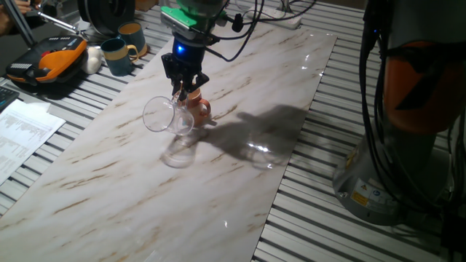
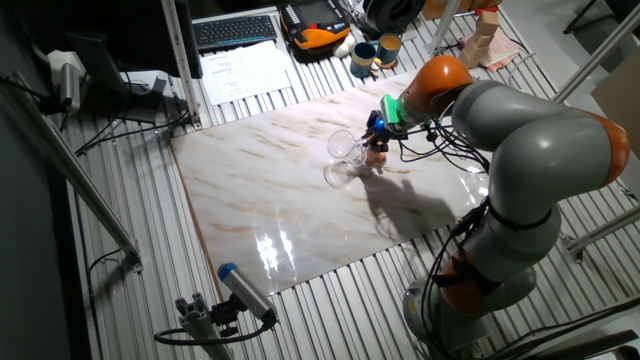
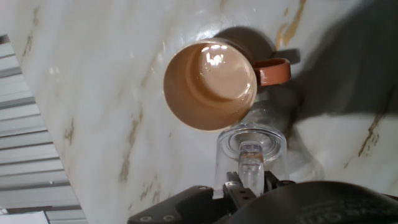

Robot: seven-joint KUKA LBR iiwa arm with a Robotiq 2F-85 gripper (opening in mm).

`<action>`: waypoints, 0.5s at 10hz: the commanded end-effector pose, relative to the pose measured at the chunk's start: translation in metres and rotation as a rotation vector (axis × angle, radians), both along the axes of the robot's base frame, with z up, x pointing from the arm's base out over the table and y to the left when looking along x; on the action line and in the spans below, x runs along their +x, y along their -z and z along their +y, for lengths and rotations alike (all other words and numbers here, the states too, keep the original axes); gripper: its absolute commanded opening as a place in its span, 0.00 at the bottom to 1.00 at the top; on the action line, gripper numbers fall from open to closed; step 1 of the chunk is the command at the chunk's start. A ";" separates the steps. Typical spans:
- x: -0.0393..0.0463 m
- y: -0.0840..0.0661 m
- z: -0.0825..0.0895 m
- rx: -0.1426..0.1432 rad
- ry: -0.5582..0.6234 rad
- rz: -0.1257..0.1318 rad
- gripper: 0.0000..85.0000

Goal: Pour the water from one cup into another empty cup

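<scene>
Tool: I am holding the tool low over the marble tabletop, its fingers pinching the handle side of the glass mug
Glass mug: it is hanging tipped well over on its side, mouth facing away from the arm, base toward the tool; in the hand view its thick base is sitting just beside the rim of the other cup
Terracotta mug: it is standing upright on the tabletop, handle pointing away from the glass, directly below and beside the tilted glass; in the other fixed view it is mostly hidden by the tool
Water: I am seeing a glossy, reflective floor inside the terracotta mug in the hand view, which I judge to be liquid already received; I cannot tell whether any is remaining in the glass
Progress: I am not pouring into the terracotta mug now; what is left is righting the glass and setting it down
Writing: a yellow sticker on the robot base and printed sheets are showing, none legible
</scene>
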State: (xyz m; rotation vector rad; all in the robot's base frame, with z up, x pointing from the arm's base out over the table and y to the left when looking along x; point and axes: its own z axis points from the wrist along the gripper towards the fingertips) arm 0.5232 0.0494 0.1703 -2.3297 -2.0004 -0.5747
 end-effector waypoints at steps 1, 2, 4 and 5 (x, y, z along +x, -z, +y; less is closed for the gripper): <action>0.0002 -0.002 0.000 0.004 0.000 -0.001 0.00; 0.0001 -0.002 0.000 0.008 -0.001 -0.003 0.00; -0.0006 -0.002 0.000 0.010 0.003 -0.008 0.00; -0.0009 -0.003 0.000 0.008 0.007 -0.009 0.00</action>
